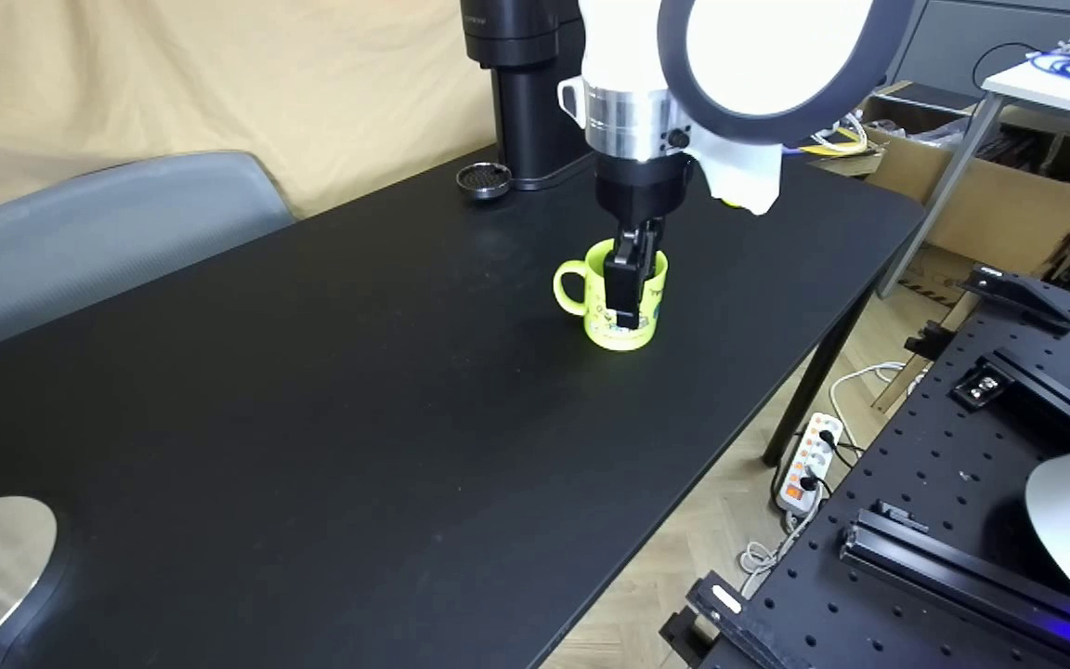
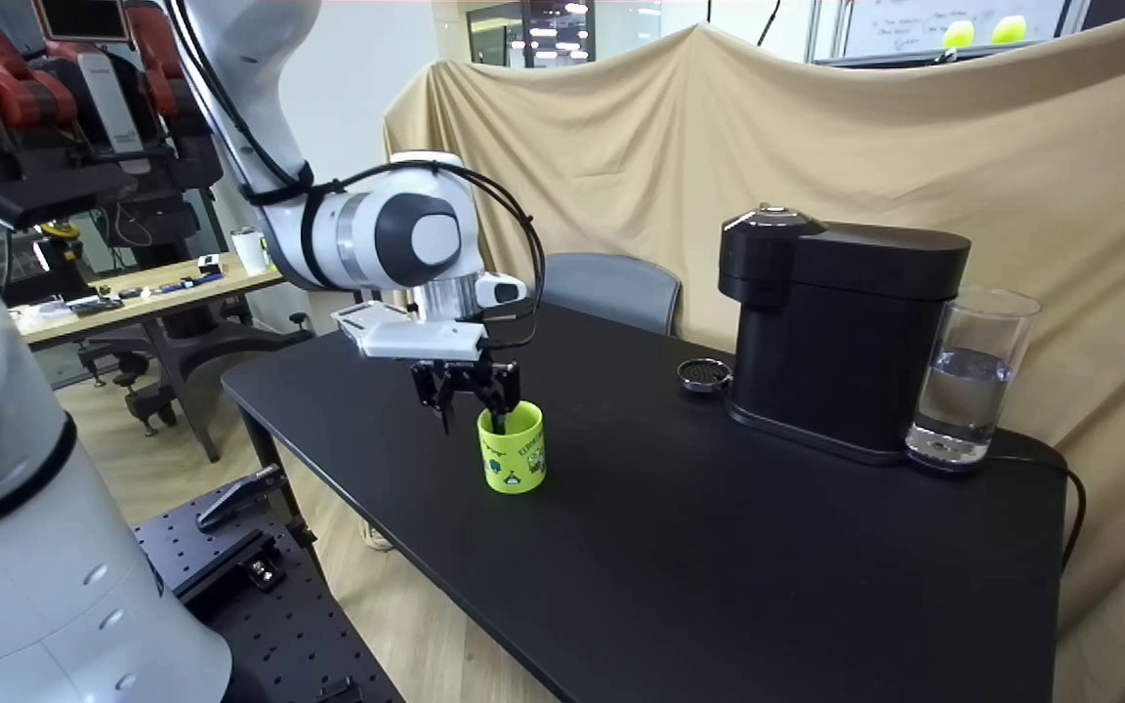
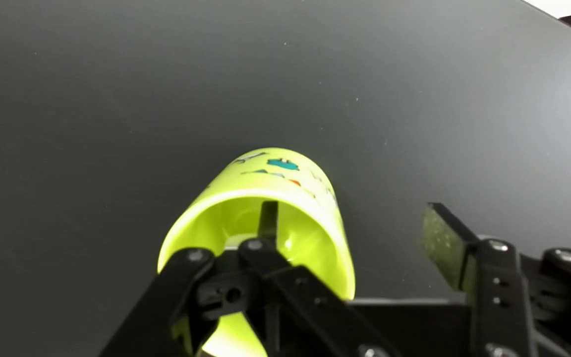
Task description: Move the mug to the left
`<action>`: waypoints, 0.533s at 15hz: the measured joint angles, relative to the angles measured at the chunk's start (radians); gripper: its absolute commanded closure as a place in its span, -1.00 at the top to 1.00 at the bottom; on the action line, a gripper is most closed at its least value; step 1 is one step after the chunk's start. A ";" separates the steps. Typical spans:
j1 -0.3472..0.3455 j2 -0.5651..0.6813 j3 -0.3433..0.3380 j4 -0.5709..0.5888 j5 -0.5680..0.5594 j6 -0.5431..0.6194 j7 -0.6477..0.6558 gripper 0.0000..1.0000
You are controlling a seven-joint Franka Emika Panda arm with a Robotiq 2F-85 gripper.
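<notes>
The lime-green mug (image 1: 594,316) stands upright on the black table, with its loop handle on the left in that exterior view. In an exterior view the mug (image 2: 514,461) shows printed figures and its handle is hidden. My gripper (image 1: 626,316) points down at the mug. Its jaws (image 2: 472,426) are apart, with one finger inside the mug's opening and the other outside beside the wall. The wrist view shows the mug (image 3: 265,183) with one finger in it and the gripper (image 3: 351,210) wide apart; the outer finger is clear of the wall. The mug's lower part is covered there.
A black coffee machine (image 1: 530,102) stands at the table's back, also seen in an exterior view (image 2: 836,342). A round metal grate (image 2: 704,375) sits at its foot. A tall glass tank with water (image 2: 963,395) stands behind it. A grey chair (image 1: 108,232) is at the table's edge.
</notes>
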 measured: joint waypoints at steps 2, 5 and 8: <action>0.001 0.008 -0.006 0.006 -0.020 0.006 0.000 -0.38; 0.002 0.010 -0.012 0.016 -0.048 0.008 0.000 -0.78; 0.002 0.011 -0.015 0.025 -0.072 0.008 0.001 -1.00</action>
